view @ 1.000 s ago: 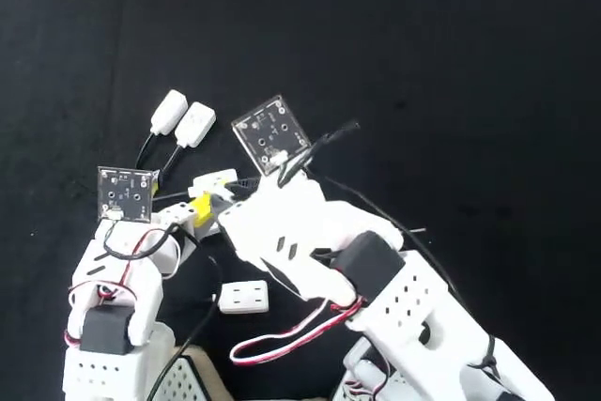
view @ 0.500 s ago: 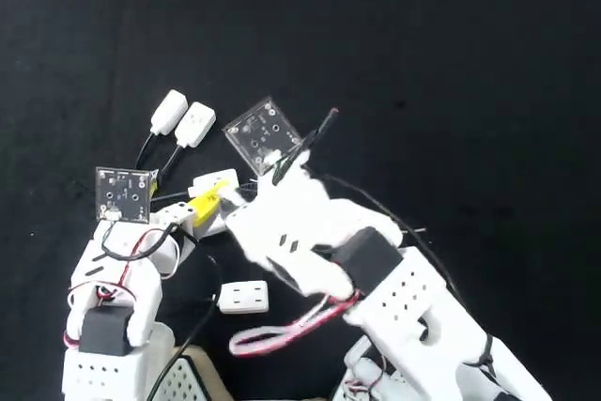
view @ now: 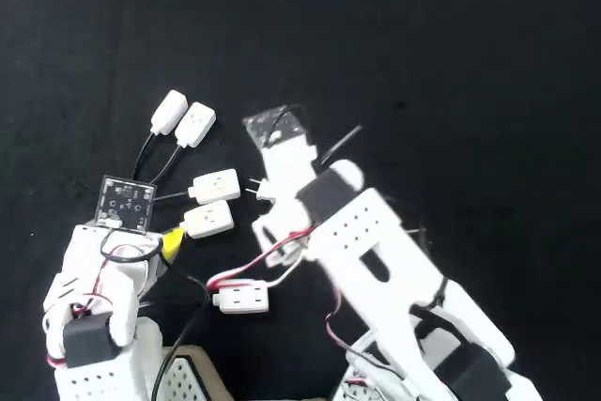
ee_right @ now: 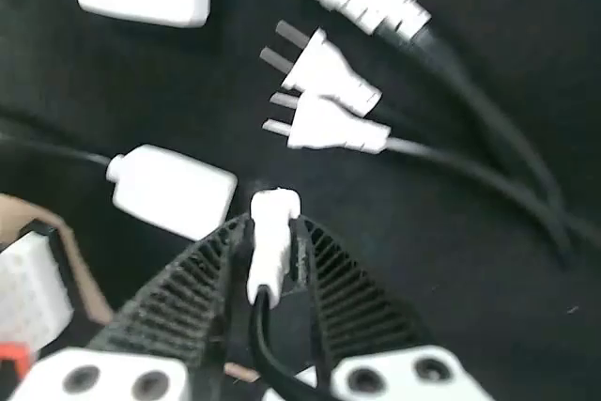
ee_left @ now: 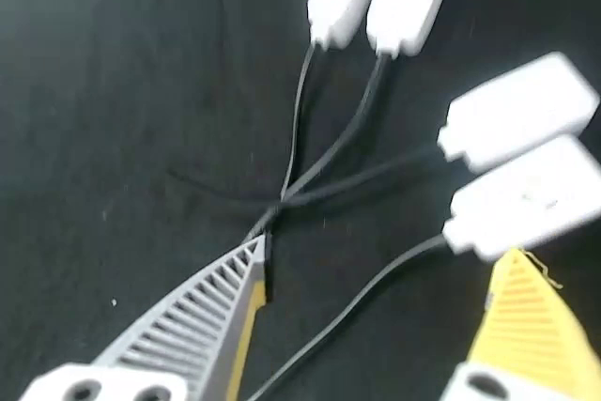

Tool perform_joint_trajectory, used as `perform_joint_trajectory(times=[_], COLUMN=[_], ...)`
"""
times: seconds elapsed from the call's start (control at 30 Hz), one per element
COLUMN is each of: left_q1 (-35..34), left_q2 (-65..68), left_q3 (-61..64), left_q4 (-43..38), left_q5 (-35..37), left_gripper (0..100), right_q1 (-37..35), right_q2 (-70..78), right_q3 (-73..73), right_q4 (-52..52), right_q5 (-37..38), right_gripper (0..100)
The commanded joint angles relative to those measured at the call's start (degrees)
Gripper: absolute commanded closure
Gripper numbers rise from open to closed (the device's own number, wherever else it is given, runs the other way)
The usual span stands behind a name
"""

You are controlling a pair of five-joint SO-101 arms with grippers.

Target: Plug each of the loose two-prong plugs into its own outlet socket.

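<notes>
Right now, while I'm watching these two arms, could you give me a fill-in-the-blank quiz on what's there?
1. The right gripper has its jaws ____ on a white plug.
2. The left gripper has its jaws ____, with a black cable running between them.
3. The loose plug lying near the held one shows ____ metal prongs.
Missing words: shut; open; two.
</notes>
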Motion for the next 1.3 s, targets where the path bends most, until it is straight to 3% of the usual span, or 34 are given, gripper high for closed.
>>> perform_joint_trajectory(times=[0.0,0.3,0.5,1.27], left_q1=[-1.54,-1.89,-4.97,-4.44], left_q2=[0.00,0.00,0.00,0.00], left_q3=[3.91,8.48,10.59,10.86], left_q4=[0.26,-1.41,-4.92,-4.84], left_q5=[-4.75,-5.54,-5.54,-5.54], left_gripper=[64,64,64,64], right_q1=[-3.08,-9.41,-9.58,-12.48], right_q2=[1.54,4.35,4.79,4.70], right_q3=[-2.86,8.13,8.22,12.09], right_q4=[0.35,-15.56,-15.38,-15.21], right_q5=[-6.42,-12.75,-14.77,-15.91], right_gripper=[98.6,98.5,98.5,98.5])
